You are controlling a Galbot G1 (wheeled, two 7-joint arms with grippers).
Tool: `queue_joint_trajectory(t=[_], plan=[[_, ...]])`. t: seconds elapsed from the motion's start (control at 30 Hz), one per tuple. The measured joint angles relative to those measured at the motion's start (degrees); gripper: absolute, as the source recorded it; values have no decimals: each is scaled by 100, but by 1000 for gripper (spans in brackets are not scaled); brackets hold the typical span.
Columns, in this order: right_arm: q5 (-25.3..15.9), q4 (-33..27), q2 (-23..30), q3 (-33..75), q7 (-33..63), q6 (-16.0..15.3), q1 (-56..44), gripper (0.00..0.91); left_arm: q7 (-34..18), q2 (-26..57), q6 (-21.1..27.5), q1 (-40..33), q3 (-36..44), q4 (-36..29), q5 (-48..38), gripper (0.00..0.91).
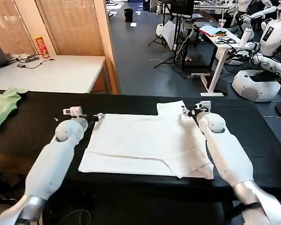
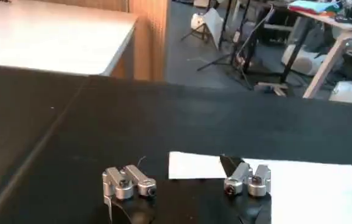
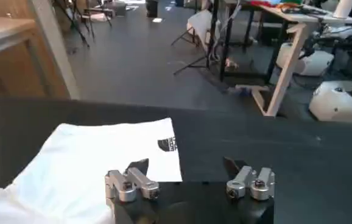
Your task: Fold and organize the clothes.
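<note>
The white T-shirt (image 1: 145,145) lies partly folded on the black table (image 1: 42,117), with one sleeve (image 1: 171,108) sticking out at its far right. My left gripper (image 1: 98,116) hovers at the shirt's far left corner. In the left wrist view this gripper (image 2: 188,182) is open, and the white corner (image 2: 194,165) lies just beyond its fingertips. My right gripper (image 1: 188,111) sits at the far right by the sleeve. It (image 3: 191,184) is open astride the sleeve's edge, with one finger over the cloth near its dark print (image 3: 167,144).
A light green garment (image 1: 2,105) lies at the table's left edge. Behind stand a white side table (image 1: 61,75) with a red can (image 1: 41,47), a wooden partition, and other robots (image 1: 264,56) at the back right. Bare black tabletop surrounds the shirt.
</note>
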Motion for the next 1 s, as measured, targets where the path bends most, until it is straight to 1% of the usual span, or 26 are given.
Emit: queue_joint_trajectory(t=[0.13, 0.27, 0.3, 0.33, 0.37, 0.4, 0.43, 0.47, 0.5, 0.53, 0.57, 0.6, 0.63, 0.73, 0.83, 0.9, 1.0], plan=[[-1, -51, 19, -4, -3, -24, 16, 878, 72, -111, -149, -162, 68, 253, 224, 878], [2, -98, 37, -16, -8, -49, 18, 878, 122, -210, -184, -323, 77, 553, 246, 878], [4, -107, 45, -17, -10, -54, 18, 878, 130, -226, -186, -347, 81, 608, 251, 731], [6, -114, 52, -19, -11, -61, 19, 868, 142, -239, -190, -366, 85, 661, 276, 673], [8, -120, 56, -18, -16, -67, 20, 741, 151, -254, -189, -382, 88, 706, 290, 536], [10, -127, 58, -17, -23, -71, 20, 673, 155, -269, -183, -393, 88, 744, 294, 439], [10, -134, 58, -16, -33, -71, 19, 614, 158, -280, -171, -401, 88, 776, 299, 332], [10, -141, 58, -14, -61, -70, 19, 614, 167, -282, -155, -410, 89, 803, 299, 185], [11, -146, 59, -13, -82, -69, 17, 400, 168, -281, -133, -419, 89, 822, 299, 185], [11, -152, 62, -10, -104, -67, 14, 293, 167, -281, -120, -428, 89, 845, 303, 166], [10, -163, 70, -6, -123, -65, 12, 205, 167, -280, -116, -437, 89, 869, 314, 166], [9, -174, 80, -2, -134, -64, 12, 166, 167, -279, -113, -442, 89, 881, 319, 156], [8, -188, 94, 3, -141, -63, 11, 98, 167, -278, -111, -446, 90, 888, 323, 156], [2, -191, 126, 11, -152, -60, -2, 68, 190, -273, -97, -446, 102, 882, 329, 146], [1, -163, 134, 16, -157, -60, -30, 59, 239, -280, -82, -437, 108, 872, 352, 146], [-1, -146, 135, 32, -158, -51, -48, 49, 269, -287, -75, -414, 109, 841, 368, 127], [-3, -110, 130, 64, -174, 34, -82, 29, 314, -294, -78, -370, 110, 779, 378, 107]])
